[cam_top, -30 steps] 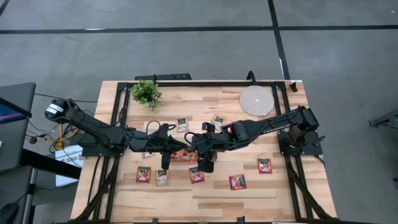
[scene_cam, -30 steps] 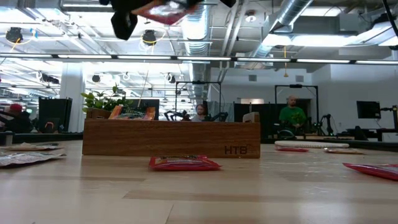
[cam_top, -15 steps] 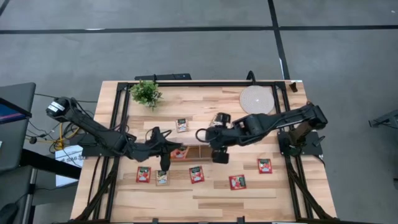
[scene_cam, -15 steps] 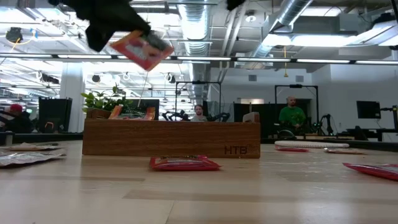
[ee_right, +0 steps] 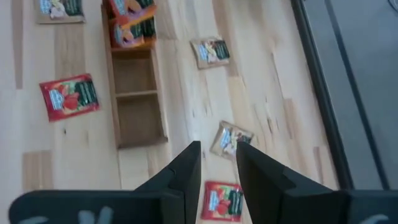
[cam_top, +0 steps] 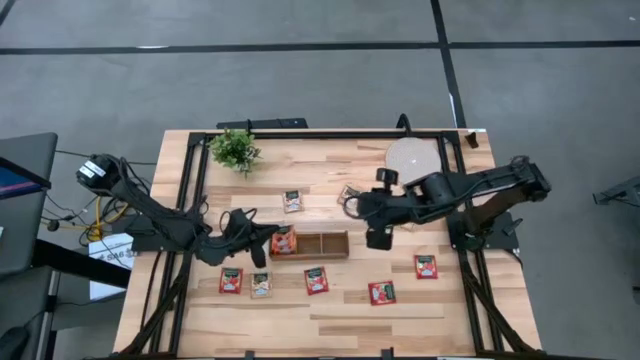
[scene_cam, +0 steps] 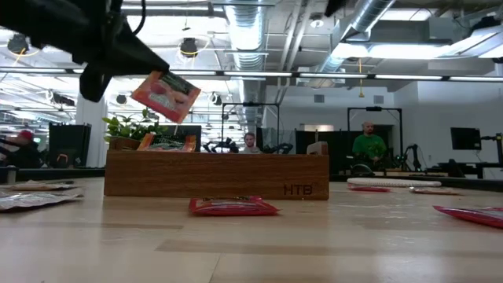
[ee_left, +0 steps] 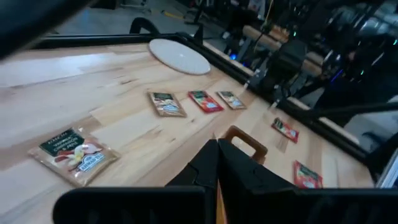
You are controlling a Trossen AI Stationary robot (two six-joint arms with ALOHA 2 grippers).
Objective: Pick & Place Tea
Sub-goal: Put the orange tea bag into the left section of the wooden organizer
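Left gripper (scene_cam: 126,55): I see its fingers pinched on one red tea sachet (scene_cam: 165,93), which hangs tilted just below the fingertips, above the tray's (cam_top: 325,245) end compartment. Right gripper (ee_right: 217,163): fingers parted, nothing between them, a pale sachet (ee_right: 231,139) on the table beyond the tips. Other sachets (cam_top: 381,292) lie scattered.

Two black jointed arms (cam_top: 160,215), black cabling, flat-fingered pincers.

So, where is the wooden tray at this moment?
In the high view the wooden tray lies near the table's middle, between the two arms; its left compartment holds sachets, and a red sachet lies on the table just in front of it.
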